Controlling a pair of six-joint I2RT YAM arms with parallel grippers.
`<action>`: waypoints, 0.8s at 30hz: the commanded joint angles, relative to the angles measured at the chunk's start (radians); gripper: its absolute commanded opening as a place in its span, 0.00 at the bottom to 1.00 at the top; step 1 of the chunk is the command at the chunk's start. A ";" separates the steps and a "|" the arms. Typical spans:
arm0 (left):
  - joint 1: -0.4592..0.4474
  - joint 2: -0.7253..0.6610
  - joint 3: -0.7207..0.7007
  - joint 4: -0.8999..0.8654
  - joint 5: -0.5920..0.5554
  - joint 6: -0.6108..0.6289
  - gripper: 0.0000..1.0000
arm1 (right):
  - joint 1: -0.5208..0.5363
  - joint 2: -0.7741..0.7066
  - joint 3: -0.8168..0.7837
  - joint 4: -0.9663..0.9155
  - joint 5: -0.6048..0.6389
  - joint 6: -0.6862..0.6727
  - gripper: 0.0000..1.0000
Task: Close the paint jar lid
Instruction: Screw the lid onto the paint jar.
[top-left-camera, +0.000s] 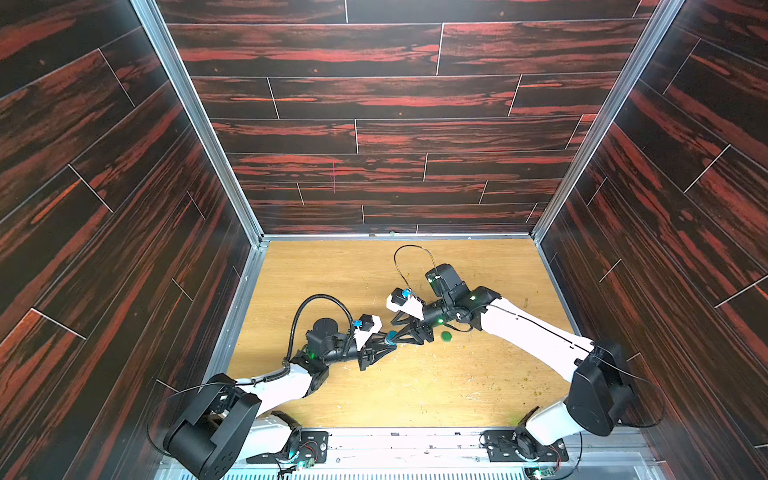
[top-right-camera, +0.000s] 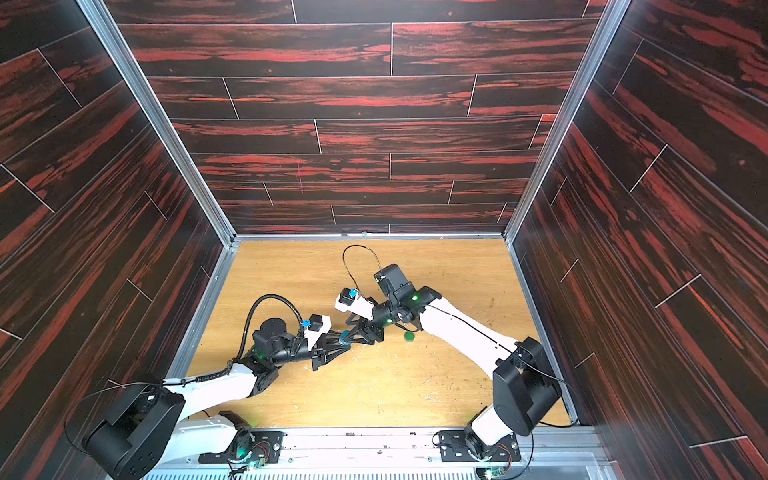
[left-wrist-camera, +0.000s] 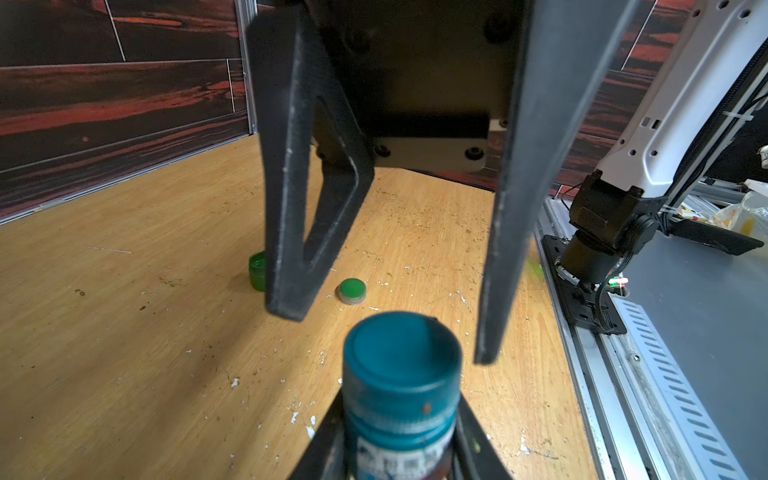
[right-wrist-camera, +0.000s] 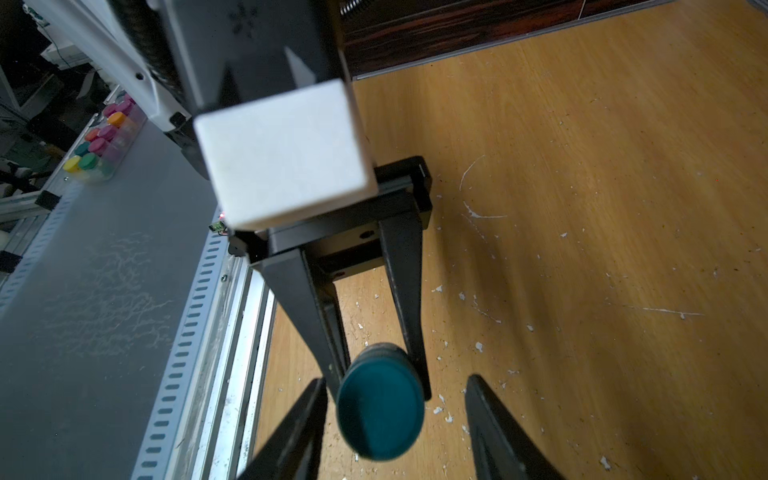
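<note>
A small teal paint jar (left-wrist-camera: 399, 444) with a white label is held off the table, my left gripper (left-wrist-camera: 399, 440) shut on its body. Its teal lid (left-wrist-camera: 402, 357) sits on the jar's neck; how tightly I cannot tell. My right gripper (right-wrist-camera: 397, 380) faces the left one with its jaws open on either side of the lid (right-wrist-camera: 380, 415). One finger stands close beside the lid and the other is apart from it. In both top views the two grippers meet tip to tip at the jar (top-left-camera: 391, 336) (top-right-camera: 344, 336), over the middle of the table.
A loose green lid (left-wrist-camera: 352, 290) (top-left-camera: 446, 336) lies on the wooden table (top-left-camera: 415, 386), with a small green jar (left-wrist-camera: 257, 271) close by, partly behind a right finger. Dark wood-look walls (top-left-camera: 374, 124) enclose three sides. A rack of coloured jars (right-wrist-camera: 104, 141) stands beyond the front rail.
</note>
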 joint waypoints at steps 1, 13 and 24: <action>0.003 -0.029 0.030 -0.005 0.014 0.018 0.05 | 0.006 0.024 0.028 -0.061 -0.044 -0.021 0.56; 0.004 -0.036 0.030 -0.011 0.006 0.023 0.05 | 0.007 0.061 0.056 -0.108 -0.062 -0.029 0.50; 0.003 -0.033 0.031 -0.017 -0.006 0.028 0.06 | 0.007 0.064 0.051 -0.078 -0.048 0.020 0.34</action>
